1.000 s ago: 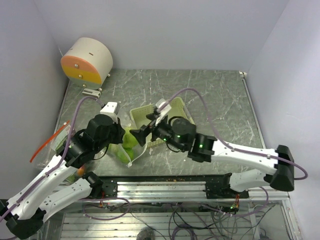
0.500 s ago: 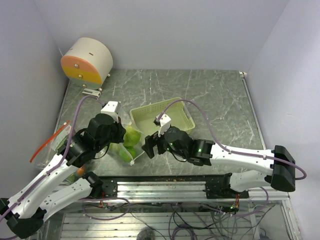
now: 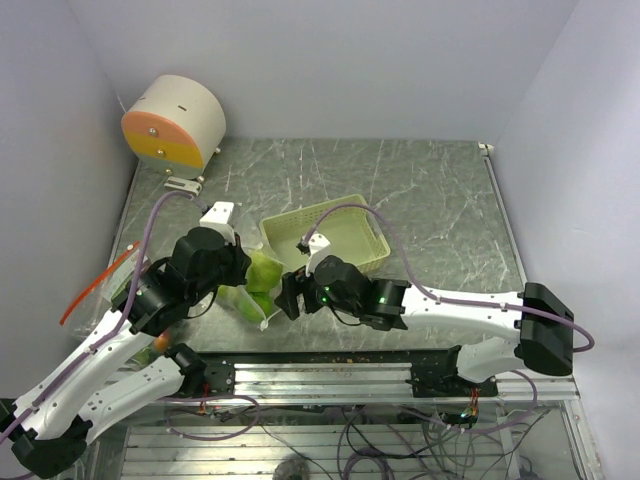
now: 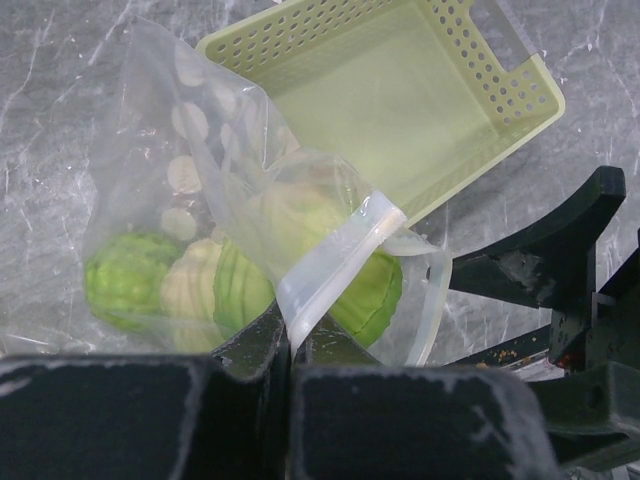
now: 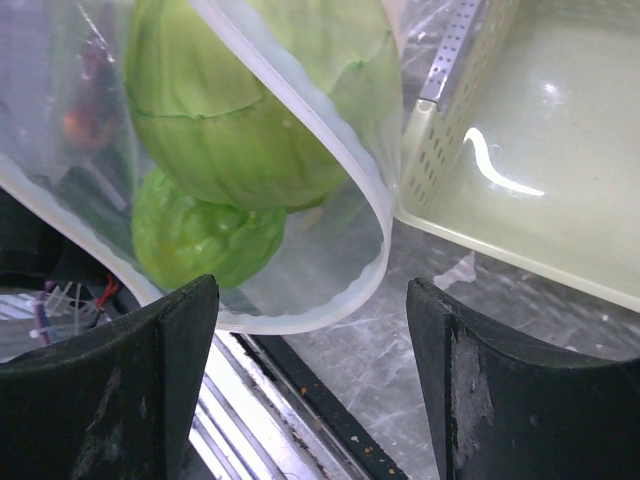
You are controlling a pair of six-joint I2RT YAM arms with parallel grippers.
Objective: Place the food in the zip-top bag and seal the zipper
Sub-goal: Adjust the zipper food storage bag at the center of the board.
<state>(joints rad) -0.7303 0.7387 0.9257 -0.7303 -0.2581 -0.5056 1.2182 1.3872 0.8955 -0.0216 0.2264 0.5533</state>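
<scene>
The clear zip-top bag (image 3: 250, 300) lies left of the basket, with several bumpy light-green balls (image 3: 262, 275) inside it. My left gripper (image 4: 290, 345) is shut on the bag's white zipper rim (image 4: 335, 255) and holds the mouth up. Green balls (image 4: 130, 280) show through the plastic. My right gripper (image 5: 315, 400) is open and empty just in front of the bag's open mouth (image 5: 385, 230), not touching it. Two green balls (image 5: 240, 120) fill the opening. A small red-orange piece (image 5: 85, 115) shows dimly beyond the bag. The carrot cannot be made out.
The pale-green basket (image 3: 370, 235) stands right of the bag and close behind my right wrist; it also shows in the wrist views (image 4: 400, 90) (image 5: 530, 150). A white drum with an orange face (image 3: 175, 120) sits back left. The table's metal front rail (image 3: 340, 365) is near.
My right gripper has drawn back off the basket and come down to the bag's mouth near the front edge. The left gripper has kept its hold on the bag rim.
</scene>
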